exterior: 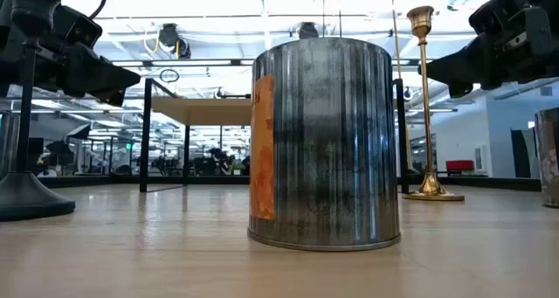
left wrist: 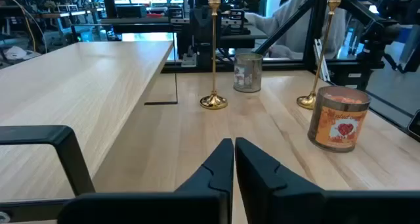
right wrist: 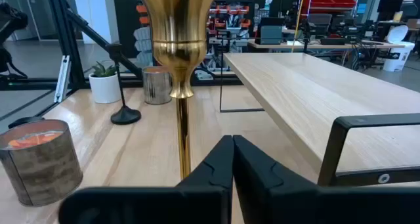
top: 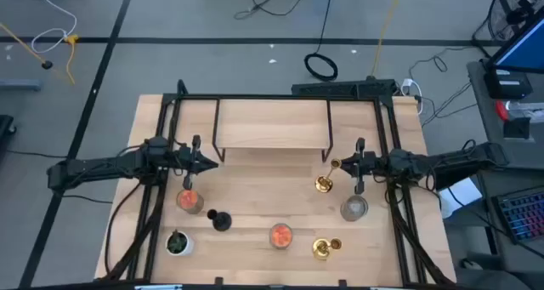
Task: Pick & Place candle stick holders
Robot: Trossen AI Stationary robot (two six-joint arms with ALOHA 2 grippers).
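While both end effectors hover shut, gold candlesticks [top: 323,184] stand.

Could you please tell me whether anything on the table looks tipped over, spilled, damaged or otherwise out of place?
Nothing stands out. Both tall shiny gold candlesticks, the short black candlestick, the candle tins and the small green plant in its white pot all stand upright on the wooden table.

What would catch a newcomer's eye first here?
Probably the two gold candlesticks: one stands right beside the right end effector, the other near the table's front edge. Next, the tin candles: one by the left end effector, one at front centre that fills the low view. A raised wooden shelf spans the back between the arms.
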